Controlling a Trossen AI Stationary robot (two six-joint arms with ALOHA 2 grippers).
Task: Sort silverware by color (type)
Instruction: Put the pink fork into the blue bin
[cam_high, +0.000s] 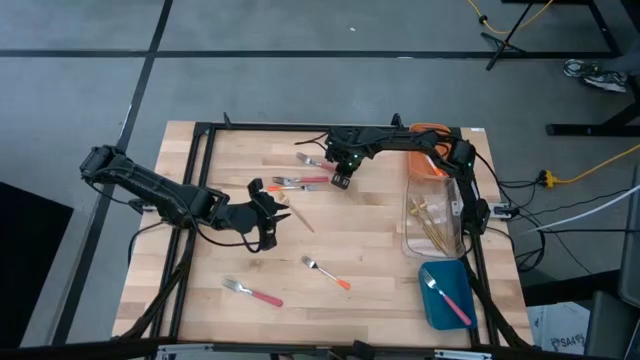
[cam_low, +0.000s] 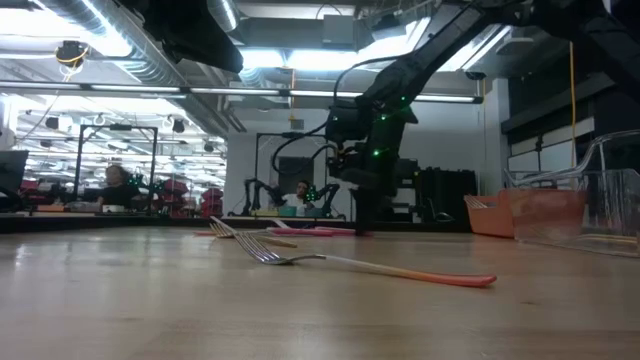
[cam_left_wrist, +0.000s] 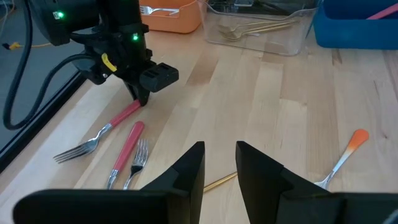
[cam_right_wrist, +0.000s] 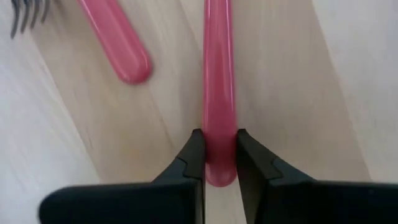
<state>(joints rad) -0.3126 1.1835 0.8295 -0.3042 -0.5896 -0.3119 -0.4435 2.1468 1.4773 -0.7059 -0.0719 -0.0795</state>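
Note:
Two pink-handled forks lie side by side at the table's middle far part: one (cam_left_wrist: 121, 115) under my right gripper (cam_right_wrist: 219, 152), the other (cam_left_wrist: 127, 146) beside it. My right gripper is shut on the first fork. My left gripper (cam_left_wrist: 220, 158) hovers open to their near left, above a thin gold utensil (cam_left_wrist: 217, 182). Another fork (cam_high: 310, 158) lies just in front of the two. An orange-handled fork (cam_high: 326, 272) and a pink-handled fork (cam_high: 252, 292) lie flat near the front. My right gripper pinches the pink handle near its free end (cam_right_wrist: 219, 124) between its two fingers, one on each long side. The fingers (cam_left_wrist: 142, 93) come from above, pointing down, and lie across the handle. The fork lies flat on the table, its tines pointing away toward the table's left.
Three bins stand along the right edge: an orange one (cam_high: 428, 165) at the back, a clear one (cam_high: 436, 228) holding gold utensils, and a blue one (cam_high: 447, 295) holding a pink-handled fork. A black frame (cam_high: 200, 150) runs around the tabletop.

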